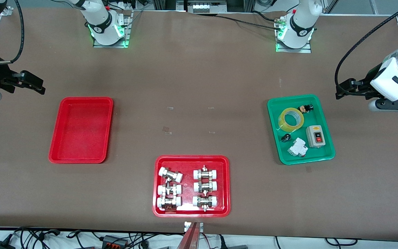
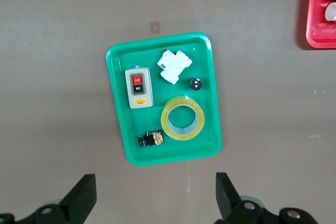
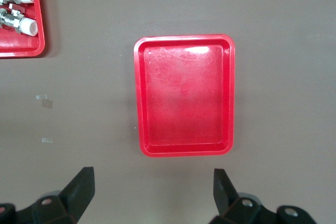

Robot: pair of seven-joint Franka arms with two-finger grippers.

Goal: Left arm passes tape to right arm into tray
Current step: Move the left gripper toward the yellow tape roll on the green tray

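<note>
The yellow tape roll (image 1: 282,121) lies flat in the green tray (image 1: 320,152), also shown in the left wrist view (image 2: 183,101). My left gripper (image 1: 340,90) hangs open and empty high over the bare table beside the green tray (image 2: 116,103), at the left arm's end; its fingers are wide apart (image 2: 155,179). The plain red tray (image 1: 81,131) sits empty toward the right arm's end. My right gripper (image 1: 40,86) hangs open and empty over the table beside that tray (image 3: 184,98), with its fingers wide apart (image 3: 153,174).
The green tray also holds a grey switch box (image 1: 315,136), a white breaker (image 1: 297,147), a black knob (image 1: 285,138) and a small black-and-orange part (image 1: 305,108). A red tray (image 1: 191,159) of pipe fittings lies mid-table, nearest the front camera.
</note>
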